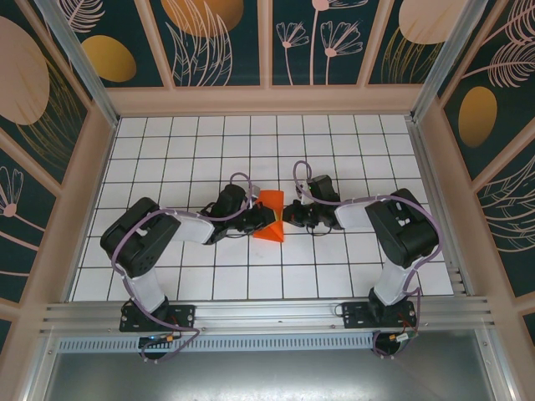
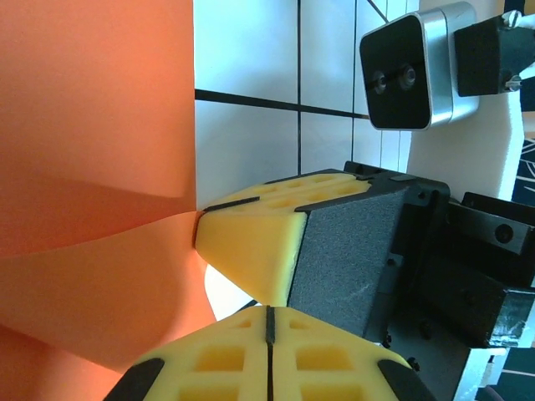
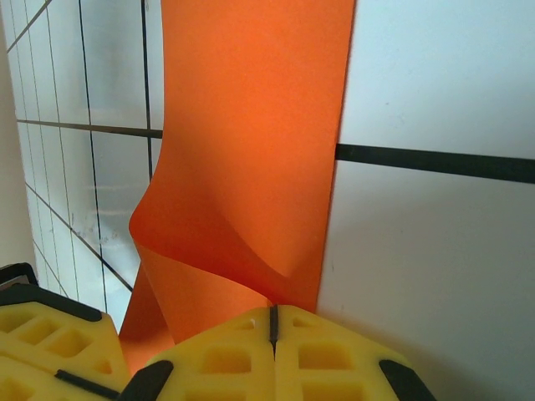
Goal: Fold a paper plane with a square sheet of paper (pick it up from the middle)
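The square sheet of paper [image 1: 269, 219] is bright orange-red and lies mid-table, bent over itself into a raised curl between both grippers. In the right wrist view the sheet [image 3: 251, 150] curls down to my right gripper [image 3: 272, 311], whose yellow pads are shut on its edge. The left wrist view shows the same right gripper [image 2: 201, 225] pinching the sheet [image 2: 92, 167] at a crease. My left gripper [image 2: 269, 311] is shut with nothing in its seam, its tip against the right finger, and the paper passes beside it. From above, the left gripper [image 1: 256, 220] and the right gripper [image 1: 287, 215] meet at the sheet. The paper plane is out of view.
The white grid table [image 1: 334, 150] is boxed in by patterned walls on three sides. An aluminium rail [image 1: 267, 313] runs along the near edge. The right wrist camera [image 2: 405, 75] hangs close above the right gripper.
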